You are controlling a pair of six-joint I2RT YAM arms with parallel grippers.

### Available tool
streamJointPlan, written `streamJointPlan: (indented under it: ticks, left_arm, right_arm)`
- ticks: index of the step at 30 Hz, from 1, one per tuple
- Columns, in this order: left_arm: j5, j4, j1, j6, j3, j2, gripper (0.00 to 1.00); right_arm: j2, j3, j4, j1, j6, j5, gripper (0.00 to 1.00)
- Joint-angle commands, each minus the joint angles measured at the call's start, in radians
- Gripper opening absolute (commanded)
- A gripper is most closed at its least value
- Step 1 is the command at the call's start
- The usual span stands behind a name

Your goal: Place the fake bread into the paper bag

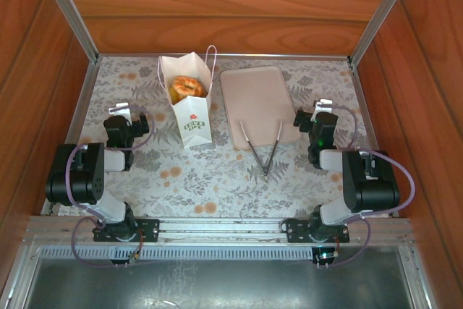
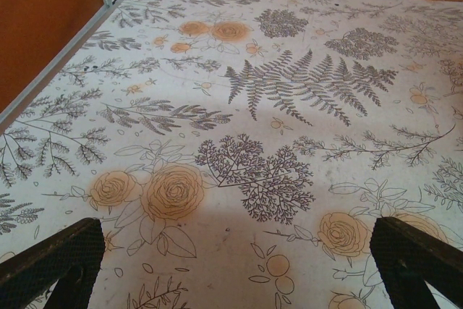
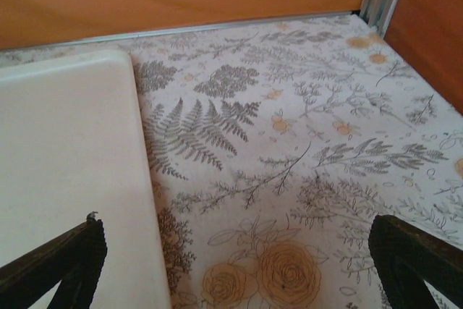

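The white paper bag (image 1: pixel 189 99) stands upright at the back middle of the table, its mouth open and a red-green logo on its near side. Golden-brown fake bread (image 1: pixel 185 88), a ring on top, lies inside it. My left gripper (image 1: pixel 124 116) rests to the left of the bag, apart from it, open over bare floral cloth (image 2: pixel 239 244). To the right of the tray my right gripper (image 1: pixel 318 115) is open too, with nothing between its fingers (image 3: pixel 239 265); its left fingertip (image 3: pixel 69 262) hangs over the tray's edge.
A flat beige-pink tray (image 1: pixel 258 103) lies right of the bag, also at the left of the right wrist view (image 3: pixel 65 171). Thin metal tongs (image 1: pixel 263 151) lie in a V at the tray's near edge. Wooden walls and metal rails enclose the floral table.
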Motion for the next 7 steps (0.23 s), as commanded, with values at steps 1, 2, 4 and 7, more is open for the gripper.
streamJointPlan:
  ticks: [1, 2, 4, 7]
  left_arm:
    - [-0.003, 0.027, -0.003, 0.009, 0.013, 0.008, 1.0]
    - [-0.003, 0.028, -0.003, 0.009, 0.012, 0.008, 1.0]
    - [-0.003, 0.027, -0.003, 0.009, 0.013, 0.008, 1.0]
    - [-0.003, 0.026, -0.003, 0.01, 0.013, 0.008, 1.0]
  right_arm:
    - [0.015, 0.009, -0.041, -0.009, -0.012, -0.019, 1.0]
    - [0.015, 0.009, -0.04, -0.01, -0.012, -0.02, 1.0]
    - [0.015, 0.008, -0.039, -0.009, -0.012, -0.02, 1.0]
    - [0.014, 0.007, -0.039, -0.01, -0.012, -0.019, 1.0]
